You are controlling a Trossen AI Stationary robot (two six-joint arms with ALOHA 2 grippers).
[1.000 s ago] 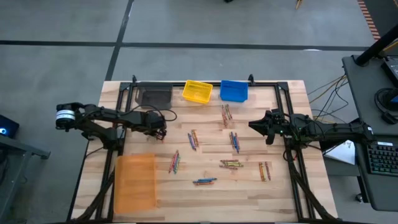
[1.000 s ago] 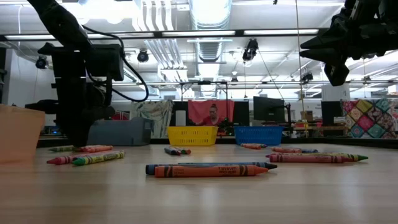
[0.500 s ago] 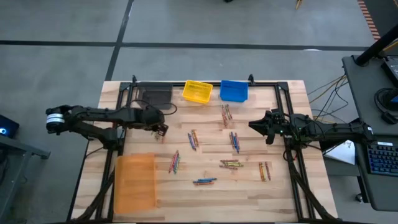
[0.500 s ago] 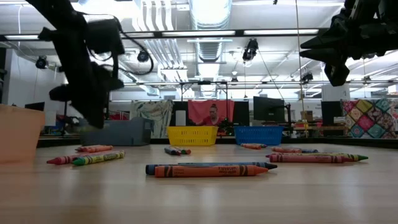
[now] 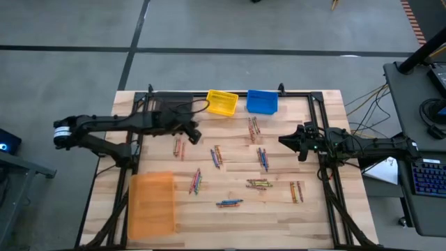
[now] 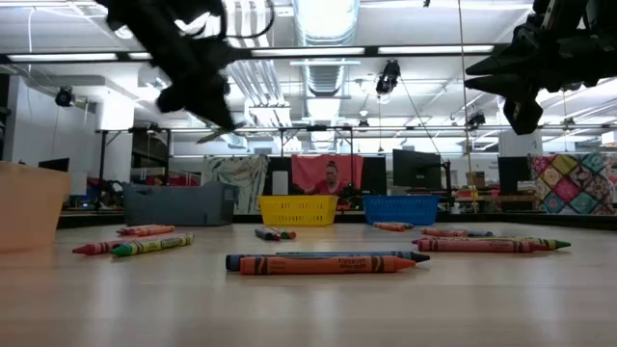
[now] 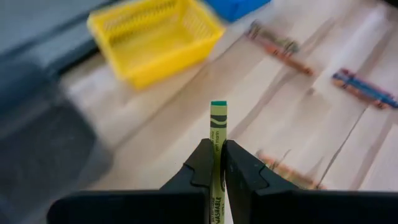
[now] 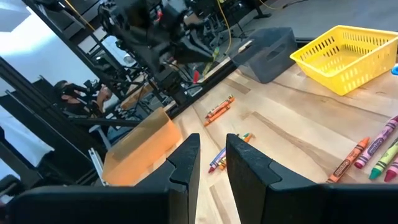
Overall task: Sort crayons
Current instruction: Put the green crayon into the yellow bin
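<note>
While seen from above: left claw hangs over the bench near the grey bin, its load too small to make out.
Left wrist view: fingers pinch a yellow-green crayon upright, yellow basket beyond.
Right claw: parted with nothing between, waiting at the bench's right.
Other crayons: scattered mid-bench.

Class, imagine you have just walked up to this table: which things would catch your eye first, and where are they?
The left gripper, lifted over the table's far left part, holds a yellow-green crayon upright between its fingers. Small groups of crayons lie scattered over the wooden table. Along the far edge stand a yellow bin and a blue bin, with an orange bin at the near left.
</note>
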